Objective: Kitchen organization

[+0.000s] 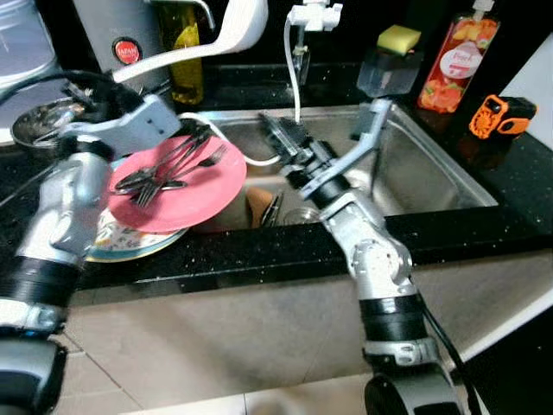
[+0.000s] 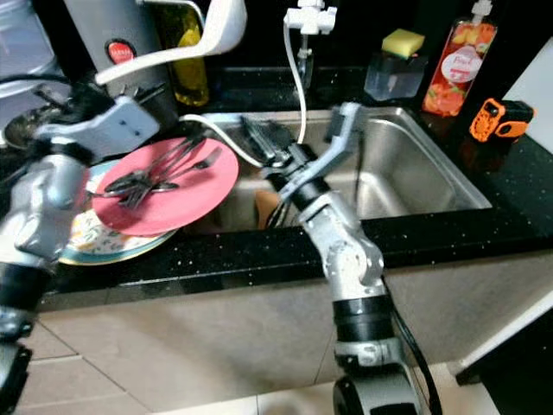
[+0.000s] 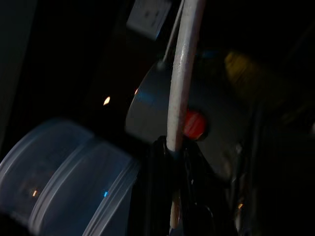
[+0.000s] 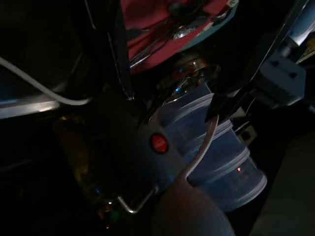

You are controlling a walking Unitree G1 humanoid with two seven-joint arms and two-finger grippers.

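Gripping a white ladle [image 1: 216,39] by the thin end of its handle with the left gripper [image 3: 172,156], fingers pinched tight on it. Holding that ladle up at the left of the counter, above the plates, with its broad end pointing towards the tap [image 1: 313,15] and crossing in front of a steel canister [image 1: 125,35] with a red badge and a yellow oil bottle [image 1: 186,56].

Reaching over the sink [image 1: 432,173] with the right gripper [image 1: 281,134], fingers spread apart and gripping nothing, just beside the white hose hanging from the tap.

Looking down at a pink plate [image 1: 199,199] lying on the black counter [image 1: 259,246] at the left edge of the sink, partly overhanging the basin. Carrying a loose bunch of forks and spoons [image 1: 164,173] on that pink plate, itself resting on a patterned plate [image 1: 121,242]. Seeing a brown cup [image 1: 259,206] and a glass [image 1: 298,214] down in the basin, near the pink plate's rim.

Showing a steel bowl [image 1: 39,121] and a clear water jug [image 1: 22,39] at the far left, behind the left arm. Showing a yellow sponge [image 1: 398,38] on a clear holder behind the sink, an orange soap bottle [image 1: 458,56] beside it, and a small orange and black gadget [image 1: 501,117] on the counter to the right.
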